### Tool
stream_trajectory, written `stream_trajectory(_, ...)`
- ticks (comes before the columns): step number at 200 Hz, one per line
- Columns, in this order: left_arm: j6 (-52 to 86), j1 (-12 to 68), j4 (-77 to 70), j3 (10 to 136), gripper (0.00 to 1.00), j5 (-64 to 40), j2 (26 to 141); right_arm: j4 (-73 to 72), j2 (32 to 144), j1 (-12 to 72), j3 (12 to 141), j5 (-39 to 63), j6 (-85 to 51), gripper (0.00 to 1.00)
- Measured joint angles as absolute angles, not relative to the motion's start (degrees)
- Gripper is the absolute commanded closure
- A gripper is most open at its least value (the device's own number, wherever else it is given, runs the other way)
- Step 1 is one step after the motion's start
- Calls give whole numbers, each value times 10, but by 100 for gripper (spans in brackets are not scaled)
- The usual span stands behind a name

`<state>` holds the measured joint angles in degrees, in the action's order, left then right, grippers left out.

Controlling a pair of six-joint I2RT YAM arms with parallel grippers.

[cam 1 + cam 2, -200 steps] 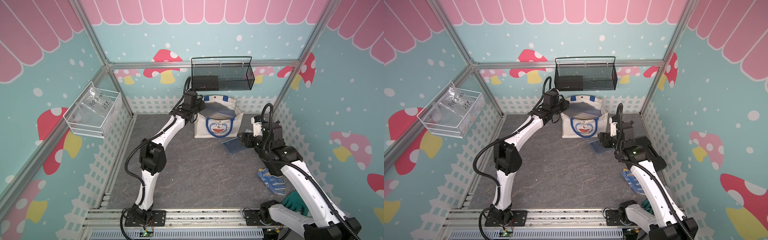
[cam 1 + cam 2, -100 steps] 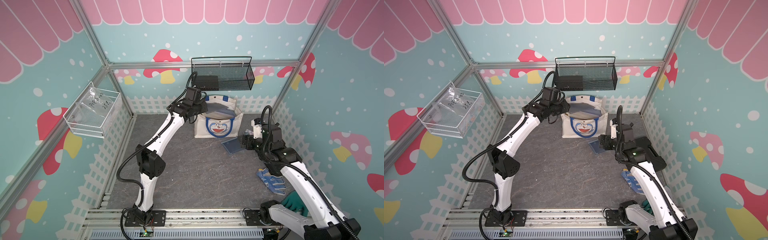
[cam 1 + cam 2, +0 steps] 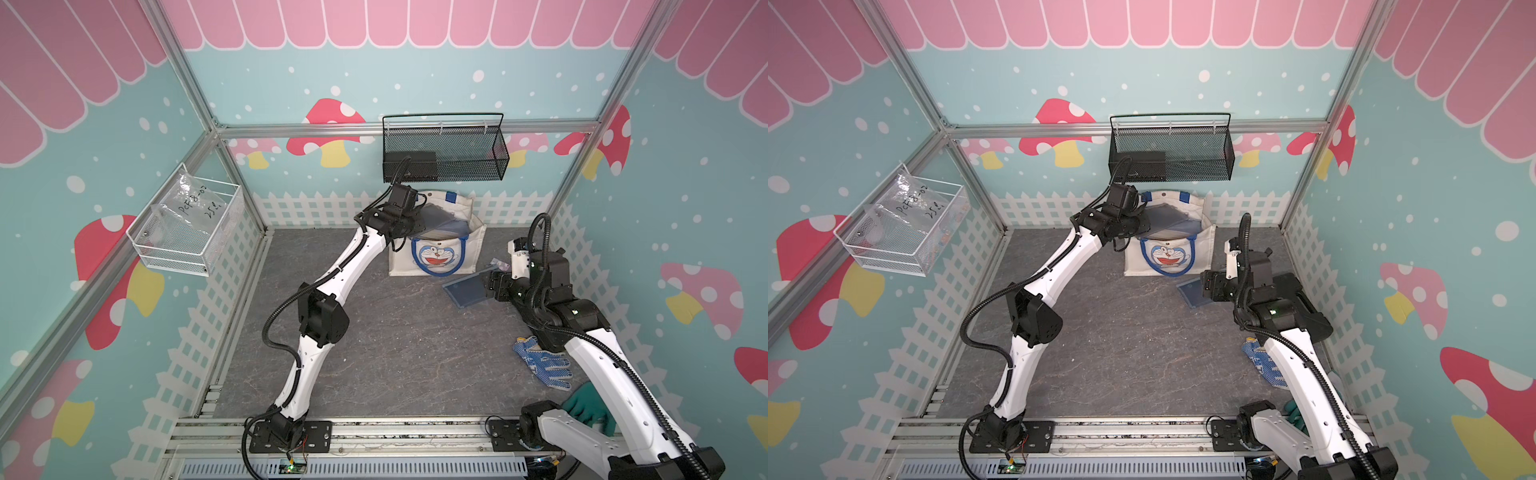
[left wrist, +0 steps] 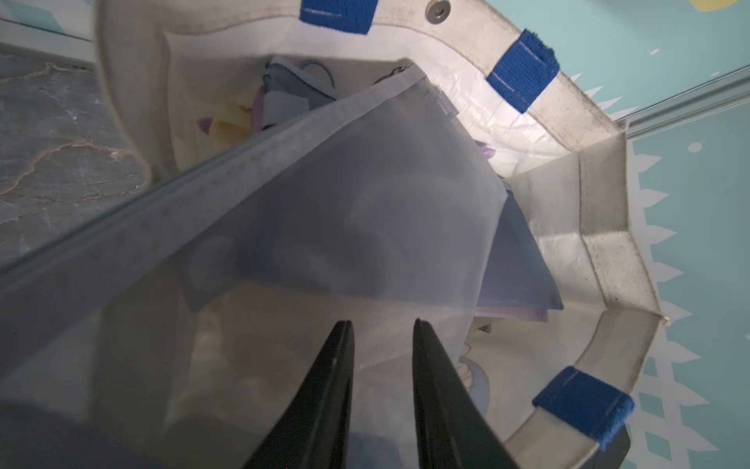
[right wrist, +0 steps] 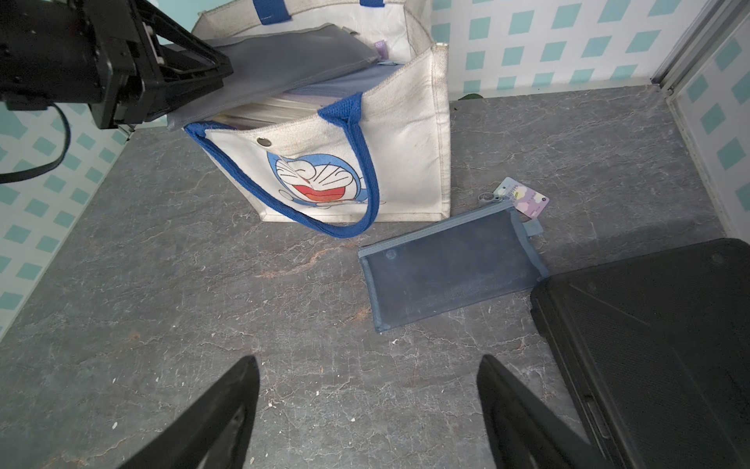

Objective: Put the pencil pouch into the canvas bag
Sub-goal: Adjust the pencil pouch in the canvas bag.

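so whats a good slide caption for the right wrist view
Open right pincer hovers over the table near a blue mesh pouch lying beside the canvas bag.

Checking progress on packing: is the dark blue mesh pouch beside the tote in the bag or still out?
Out. The dark blue mesh pouch lies flat on the floor beside the canvas bag.

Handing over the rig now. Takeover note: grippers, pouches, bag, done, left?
Left gripper: at the bag mouth, fingers slightly apart, nothing visibly pinched.
Right gripper: open, above the floor by the blue pouch.
Grey pouch: partly in the bag, one end over the rim.
Blue pouch: flat on the floor beside the bag.
Left: seat the grey pouch; likely bag the blue one.
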<state>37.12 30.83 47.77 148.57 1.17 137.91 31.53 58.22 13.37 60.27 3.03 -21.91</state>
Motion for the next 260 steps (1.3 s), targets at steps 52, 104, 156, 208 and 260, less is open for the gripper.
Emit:
stream_trajectory(52, 372, 308, 468, 1517, 69, -11, 1416, 317, 582, 129, 603, 26, -219, 14)
stream_trajectory(104, 331, 297, 492, 1415, 46, -24, 1303, 317, 608, 127, 620, 24, -215, 12)
stream_trajectory(156, 293, 286, 526, 1333, 45, -7, 1173, 296, 646, 123, 635, 32, -214, 11)
stream_trajectory(208, 309, 285, 511, 1284, 46, -23, 1207, 288, 651, 122, 635, 44, -215, 11)
stream_trajectory(260, 318, 288, 500, 1332, 74, -42, 1273, 289, 650, 120, 645, 47, -215, 11)
